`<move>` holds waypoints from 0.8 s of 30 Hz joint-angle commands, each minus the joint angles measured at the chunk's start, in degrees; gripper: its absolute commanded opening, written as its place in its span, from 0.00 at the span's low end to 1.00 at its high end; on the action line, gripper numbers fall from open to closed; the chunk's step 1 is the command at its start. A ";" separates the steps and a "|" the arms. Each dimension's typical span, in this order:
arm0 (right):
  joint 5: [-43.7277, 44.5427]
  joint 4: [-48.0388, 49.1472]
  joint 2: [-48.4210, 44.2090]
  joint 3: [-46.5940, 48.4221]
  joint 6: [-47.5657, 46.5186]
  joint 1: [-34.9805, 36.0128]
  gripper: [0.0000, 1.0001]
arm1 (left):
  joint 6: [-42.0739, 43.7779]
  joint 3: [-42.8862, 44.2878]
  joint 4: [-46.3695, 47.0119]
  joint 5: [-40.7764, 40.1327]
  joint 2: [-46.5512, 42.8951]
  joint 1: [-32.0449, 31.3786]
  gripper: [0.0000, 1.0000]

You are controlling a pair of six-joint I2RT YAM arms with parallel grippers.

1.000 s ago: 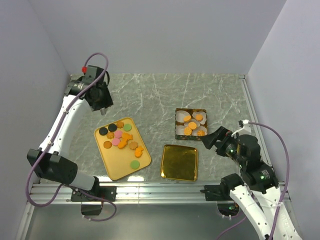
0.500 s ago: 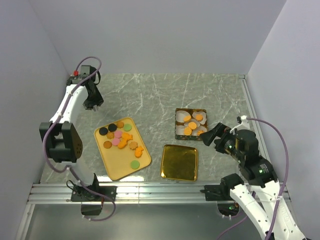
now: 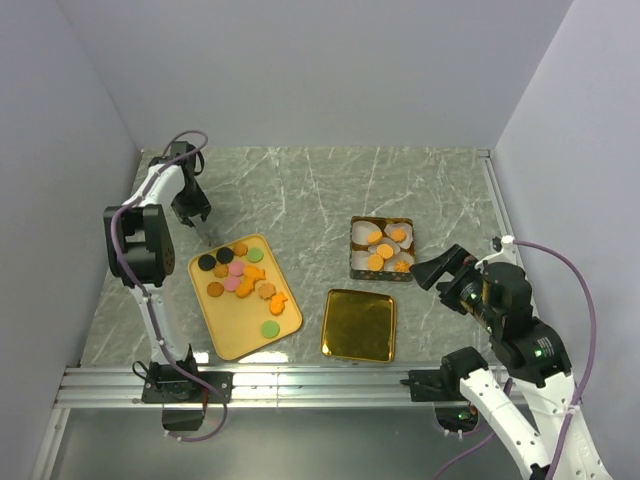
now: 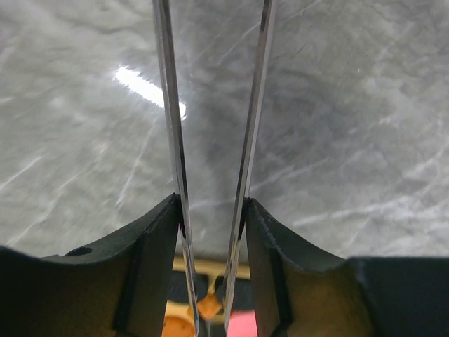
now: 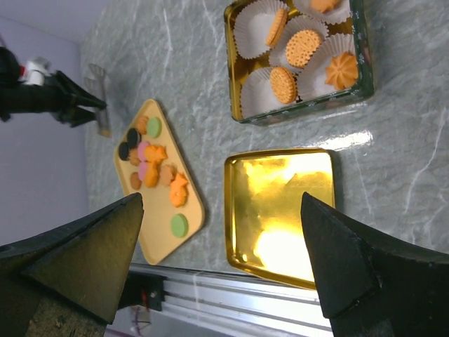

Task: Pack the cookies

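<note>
Several cookies (image 3: 240, 275), orange, tan, pink, green and dark brown, lie on a yellow tray (image 3: 232, 335) at left centre. More orange cookies (image 3: 385, 250) sit in white paper cups inside a square tin (image 3: 353, 262). My left gripper (image 3: 192, 210) hangs behind the tray's far left corner, shut on metal tweezers (image 3: 204, 232) that point down toward the tray. In the left wrist view the tweezers' blades (image 4: 172, 140) run between my fingers (image 4: 158, 239), with cookies (image 4: 208, 306) blurred at the bottom. My right gripper (image 3: 432, 272) is open and empty, right of the tin.
A gold tin lid (image 3: 360, 325) lies upside down in front of the tin; it also shows in the right wrist view (image 5: 280, 210). Grey walls close in the left, back and right. A metal rail (image 3: 300, 380) runs along the near edge.
My left arm has come down, its gripper staying near the tray's far left corner. My right gripper has drawn back slightly to the right.
</note>
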 commanded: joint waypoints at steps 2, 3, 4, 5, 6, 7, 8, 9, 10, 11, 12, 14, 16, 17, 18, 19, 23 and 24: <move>1.92 -4.81 2.60 4.23 3.82 0.25 1.00 | 0.46 3.57 3.06 3.72 3.70 -0.19 0.47; 1.75 -5.78 3.56 4.85 3.56 0.25 1.00 | 0.64 3.66 3.41 4.16 4.40 -0.11 0.48; 1.57 -8.31 5.92 5.29 3.21 0.25 1.00 | 1.07 3.49 3.68 4.43 5.46 -0.11 0.48; 2.00 -9.64 7.16 5.73 1.81 0.25 1.00 | 1.25 3.22 4.46 4.69 5.99 -0.02 0.48; 2.27 -10.61 8.22 5.99 1.19 0.33 1.00 | 1.17 3.05 4.73 5.22 6.95 0.42 0.48; 3.05 -12.80 9.97 6.08 0.84 0.33 1.00 | 0.82 2.52 5.17 5.74 7.31 0.60 0.48; 4.28 -13.86 10.77 6.34 1.09 0.42 1.00 | 0.64 2.34 5.44 6.18 7.75 0.77 0.48; 4.29 -14.57 11.56 6.43 1.10 0.42 1.00 | 0.38 2.17 6.13 6.45 8.27 1.12 0.50; 3.60 -14.58 12.79 6.26 1.10 0.42 1.00 | 0.29 1.73 6.58 6.80 8.45 1.13 0.50; 2.81 -14.14 13.15 6.00 1.70 0.68 1.00 | 0.20 1.73 6.93 6.98 8.72 1.21 0.51; 0.80 -13.53 13.59 5.13 2.15 0.68 1.00 | 0.20 1.81 6.93 7.07 9.07 1.30 0.53; -0.88 -11.07 13.94 3.80 3.81 1.82 1.00 | 0.02 2.60 6.84 7.33 9.16 1.48 0.55; -1.51 -9.05 15.34 2.48 4.35 2.79 1.00 | -0.24 3.91 6.32 7.59 9.24 1.92 0.56; -1.51 -8.52 16.04 2.39 4.61 4.01 1.00 | -0.24 4.62 6.06 7.68 9.33 2.00 0.57; -1.42 -7.90 17.53 2.57 4.44 4.63 1.00 | -0.24 5.32 5.71 7.51 9.51 1.92 0.58; -1.59 -6.42 18.50 2.74 4.17 5.34 1.00 | -0.50 6.55 4.92 7.51 9.42 1.92 0.59; -1.95 -3.94 26.14 4.85 0.14 11.39 1.00 | -2.08 9.28 2.90 6.02 7.23 2.00 0.63; -1.69 -3.59 27.90 5.90 -0.48 14.97 1.00 | -2.35 9.63 2.54 5.58 6.35 1.92 0.65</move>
